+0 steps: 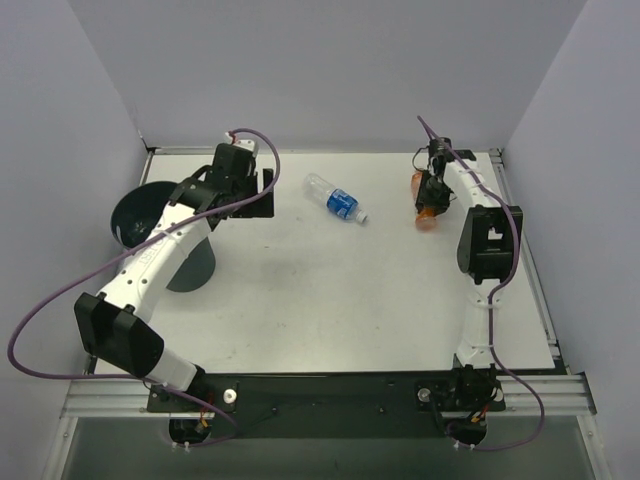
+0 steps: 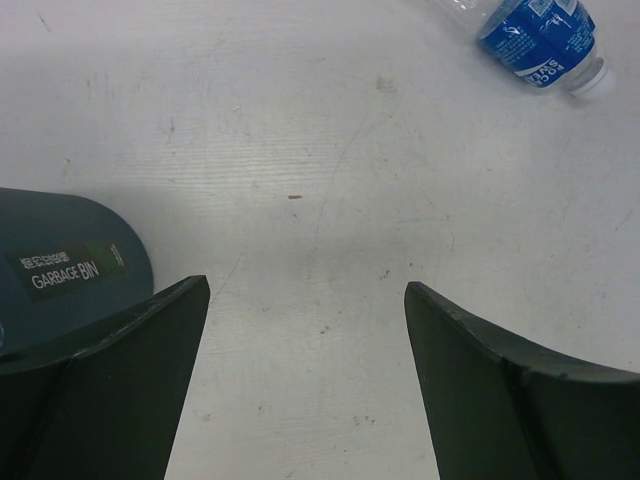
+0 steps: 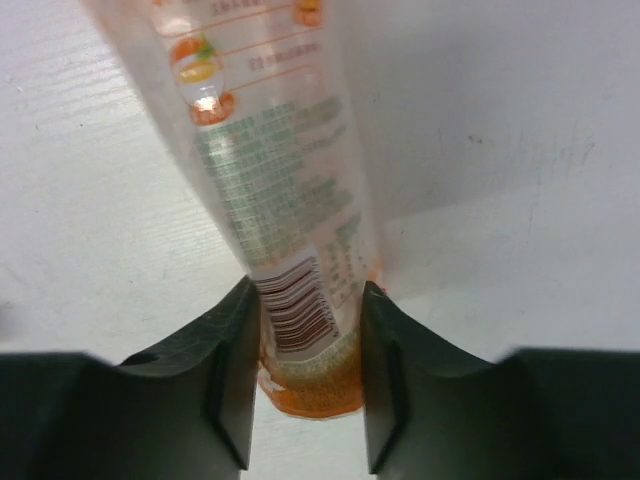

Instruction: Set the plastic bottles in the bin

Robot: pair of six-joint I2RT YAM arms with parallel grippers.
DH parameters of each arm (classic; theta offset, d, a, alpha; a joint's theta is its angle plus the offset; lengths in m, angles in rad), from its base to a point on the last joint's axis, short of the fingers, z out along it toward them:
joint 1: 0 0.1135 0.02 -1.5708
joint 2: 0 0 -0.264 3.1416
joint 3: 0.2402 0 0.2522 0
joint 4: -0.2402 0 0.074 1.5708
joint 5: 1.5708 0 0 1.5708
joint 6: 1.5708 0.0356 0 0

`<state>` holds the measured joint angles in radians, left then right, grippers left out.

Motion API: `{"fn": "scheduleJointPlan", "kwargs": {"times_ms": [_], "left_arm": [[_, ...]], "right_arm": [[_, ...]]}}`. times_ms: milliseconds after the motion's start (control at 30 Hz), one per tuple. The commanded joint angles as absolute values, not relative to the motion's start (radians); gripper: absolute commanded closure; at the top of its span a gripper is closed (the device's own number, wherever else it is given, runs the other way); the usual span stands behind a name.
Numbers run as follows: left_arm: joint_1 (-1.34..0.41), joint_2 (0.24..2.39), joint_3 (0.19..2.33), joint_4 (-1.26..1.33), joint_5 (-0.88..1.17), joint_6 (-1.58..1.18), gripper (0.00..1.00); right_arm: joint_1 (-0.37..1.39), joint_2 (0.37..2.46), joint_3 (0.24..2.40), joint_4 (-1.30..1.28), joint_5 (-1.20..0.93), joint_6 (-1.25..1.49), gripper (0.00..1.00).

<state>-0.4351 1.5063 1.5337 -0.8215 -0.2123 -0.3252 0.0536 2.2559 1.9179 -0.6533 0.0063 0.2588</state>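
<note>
The dark bin [image 1: 135,215] stands at the table's left, partly behind my left arm; its side with a "GARBAGE BIN" label shows in the left wrist view [image 2: 60,270]. A clear blue-labelled bottle [image 1: 335,200] lies on its side at the back centre, also seen in the left wrist view [image 2: 535,30]. My left gripper [image 1: 265,190] is open and empty [image 2: 305,285], between the bin and that bottle. My right gripper [image 1: 430,195] is shut on the bottle with orange contents [image 3: 270,150], near its base [image 3: 310,290], at the back right. A white-and-blue-labelled bottle is out of view.
Grey walls enclose the table on the left, back and right. The table's metal edge rail [image 1: 530,260] runs along the right side close to my right arm. A purple cable [image 1: 30,330] loops out from the left arm.
</note>
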Motion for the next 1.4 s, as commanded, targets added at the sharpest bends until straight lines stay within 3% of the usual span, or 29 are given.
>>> {"fn": "scheduleJointPlan", "kwargs": {"times_ms": [0, 100, 400, 600, 900, 1367], "left_arm": [[-0.442, 1.486, 1.520, -0.789, -0.147, -0.368, 0.10], [-0.445, 1.497, 1.516, -0.775, -0.101, -0.399, 0.10], [-0.446, 1.560, 1.554, -0.686, 0.129, -0.560, 0.10], [-0.456, 1.586, 1.543, -0.583, 0.258, -0.663, 0.10], [-0.480, 1.566, 1.465, -0.390, 0.373, -0.758, 0.06], [-0.482, 1.571, 1.404, -0.261, 0.437, -0.814, 0.06]], "right_arm": [[0.052, 2.209, 1.896, -0.681, 0.008, 0.262, 0.84], [0.067, 2.142, 1.842, -0.672, -0.031, 0.261, 1.00], [0.196, 1.767, 1.569, -0.614, -0.187, 0.307, 1.00], [0.236, 1.579, 1.381, -0.456, -0.486, 0.472, 1.00], [0.281, 1.513, 1.212, -0.119, -0.805, 0.800, 1.00], [0.426, 1.543, 1.157, 0.222, -0.908, 1.046, 1.00]]}}
